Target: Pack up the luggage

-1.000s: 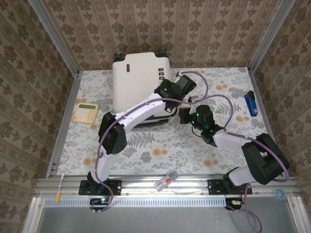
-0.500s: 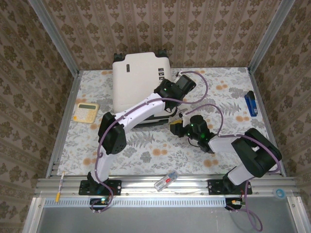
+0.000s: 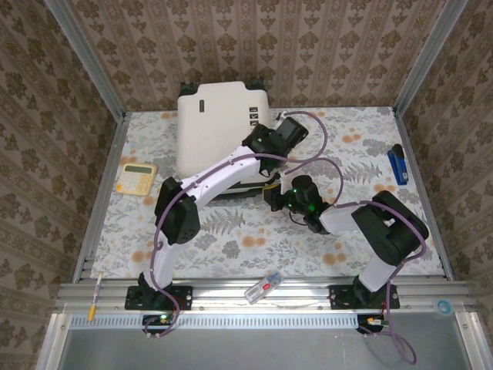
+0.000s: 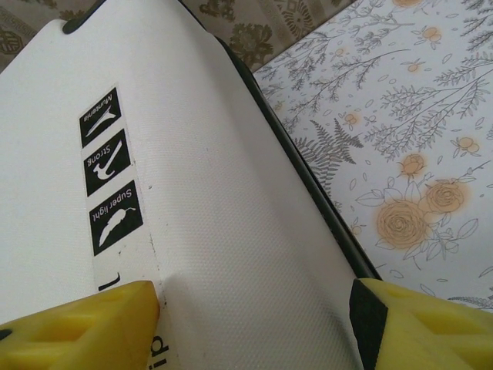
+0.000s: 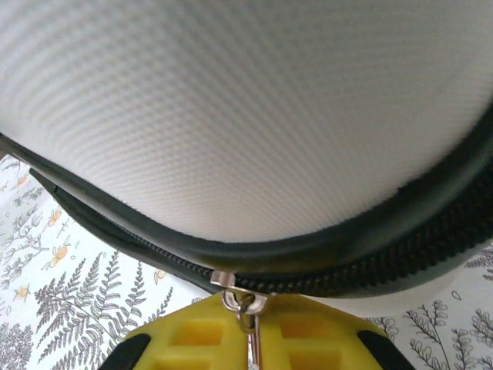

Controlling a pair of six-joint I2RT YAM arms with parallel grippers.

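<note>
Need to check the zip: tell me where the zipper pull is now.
In the right wrist view, the zipper pull sits bottom centre, pinched in the right hand, at the luggage seam.

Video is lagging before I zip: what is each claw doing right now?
Left claw: open, over the luggage shell.
Right claw: shut on the zipper pull.

The luggage (image 3: 219, 127) is white and finely dimpled, with black labels (image 4: 108, 169) bearing white icons, a black zipper (image 5: 362, 266) and a silver zipper pull (image 5: 248, 308). The tablecloth (image 3: 231, 239) shows grey ferns and orange roses on white. At left is a cream-yellow calculator (image 3: 136, 178), and at right a blue stapler (image 3: 397, 163). Brown damask wallpaper (image 3: 254, 46) runs along the top.
</note>
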